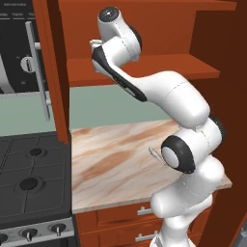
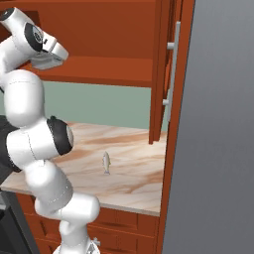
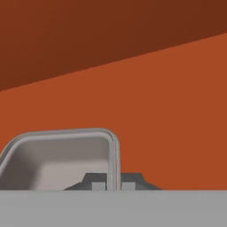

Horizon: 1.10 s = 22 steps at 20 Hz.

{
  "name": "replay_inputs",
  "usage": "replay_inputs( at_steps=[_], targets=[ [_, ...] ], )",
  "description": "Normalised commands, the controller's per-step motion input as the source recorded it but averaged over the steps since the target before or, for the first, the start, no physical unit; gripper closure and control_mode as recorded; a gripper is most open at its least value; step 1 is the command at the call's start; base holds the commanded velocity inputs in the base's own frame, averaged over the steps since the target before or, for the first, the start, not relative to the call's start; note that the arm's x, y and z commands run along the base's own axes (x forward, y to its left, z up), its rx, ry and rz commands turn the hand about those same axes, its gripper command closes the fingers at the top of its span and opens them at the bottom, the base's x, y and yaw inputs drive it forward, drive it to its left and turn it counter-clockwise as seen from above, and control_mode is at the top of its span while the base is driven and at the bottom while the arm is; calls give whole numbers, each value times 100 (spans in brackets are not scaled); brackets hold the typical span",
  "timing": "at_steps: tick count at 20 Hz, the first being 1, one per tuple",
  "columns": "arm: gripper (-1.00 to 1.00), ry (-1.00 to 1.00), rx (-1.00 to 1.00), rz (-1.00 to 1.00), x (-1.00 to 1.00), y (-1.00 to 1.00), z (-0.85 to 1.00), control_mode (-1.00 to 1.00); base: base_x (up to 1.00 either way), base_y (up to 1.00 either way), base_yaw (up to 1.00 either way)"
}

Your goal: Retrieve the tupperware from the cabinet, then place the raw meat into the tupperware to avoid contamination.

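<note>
A marbled beige-and-rust counter [image 1: 111, 164] ran along a pale green wall [image 1: 116, 103]. Red-brown drawers [image 1: 120, 217] with short grey handles sat below it. A black stove [image 1: 31, 183] with 3 knobs adjoined the counter, and a tall grey panel [image 2: 223, 129] stood at the other end.

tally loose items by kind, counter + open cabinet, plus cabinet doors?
tupperware: 1
raw meat: 1
cabinet doors: 2
Total: 4
</note>
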Motion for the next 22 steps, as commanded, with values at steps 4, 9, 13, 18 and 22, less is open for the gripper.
replay_inputs(
  at_steps=[4,9,13,18,22],
  targets=[
    [100,-5,0,0,-83,-34,0,-100,0,0,0],
    [100,-3,4,-1,-89,-35,0,-100,0,0,0],
    [100,-2,5,-2,-97,-35,0,-100,0,0,0],
    [100,0,5,-2,-97,-35,0,-100,0,0,0],
    [100,0,4,-3,-97,-26,0,-100,0,0,0]
  ],
)
